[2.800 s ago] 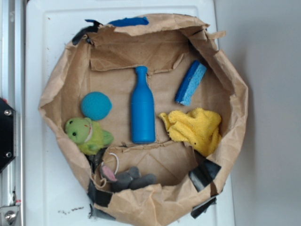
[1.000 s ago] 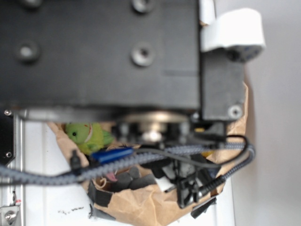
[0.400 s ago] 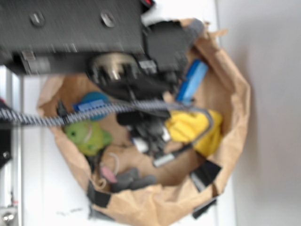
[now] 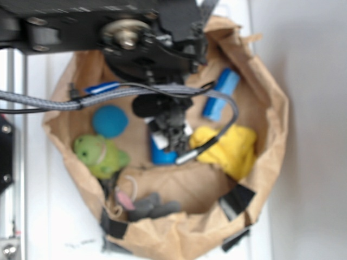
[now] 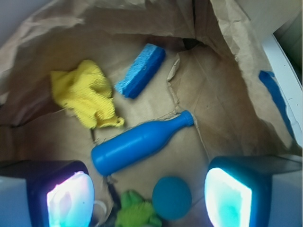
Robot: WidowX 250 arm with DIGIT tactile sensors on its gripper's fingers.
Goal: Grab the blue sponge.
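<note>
The blue sponge (image 4: 219,99) lies tilted against the upper right wall inside the brown paper bag (image 4: 272,116); in the wrist view it (image 5: 140,70) lies at the top centre, apart from all else. My gripper (image 4: 170,140) hangs above the middle of the bag, over the blue bottle (image 4: 162,155), left of and below the sponge. In the wrist view my gripper (image 5: 149,198) is open and empty, with its fingers (image 5: 71,198) wide apart. The bottle (image 5: 139,142) lies beneath the gripper.
A yellow cloth (image 4: 230,147) lies just below the sponge, also seen in the wrist view (image 5: 85,94). A teal ball (image 4: 110,120), a green plush toy (image 4: 100,156) and a grey mouse toy (image 4: 147,206) lie at the left and bottom. The bag walls stand high around everything.
The arm came in over the bag and then shifted toward the top of the exterior view. The ball, sponge and cloth show again; the gripper now hangs over the bottle.
</note>
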